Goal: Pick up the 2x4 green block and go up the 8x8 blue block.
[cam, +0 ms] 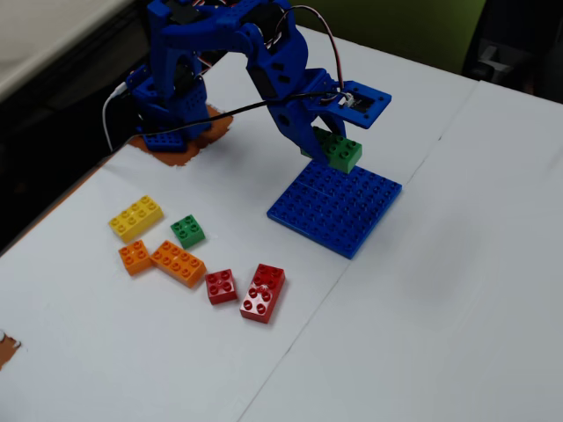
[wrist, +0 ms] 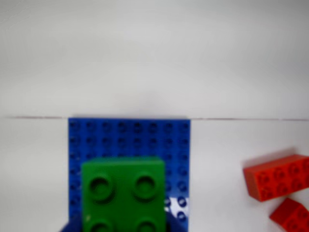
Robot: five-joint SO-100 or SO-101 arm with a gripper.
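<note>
the gripper [cam: 327,148] clasps the 2x4 green block [cam: 338,151], holding it above the far edge of the 8x8 blue block [cam: 339,207] in the fixed view. loose bricks lie well apart on the white table [cam: 422,308].

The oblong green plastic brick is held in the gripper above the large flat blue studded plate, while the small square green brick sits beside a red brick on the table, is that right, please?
Not quite. In the fixed view the small square green brick sits beside the yellow brick, not a red one. The oblong green plastic brick is indeed held in the gripper above the large flat blue studded plate.
</note>
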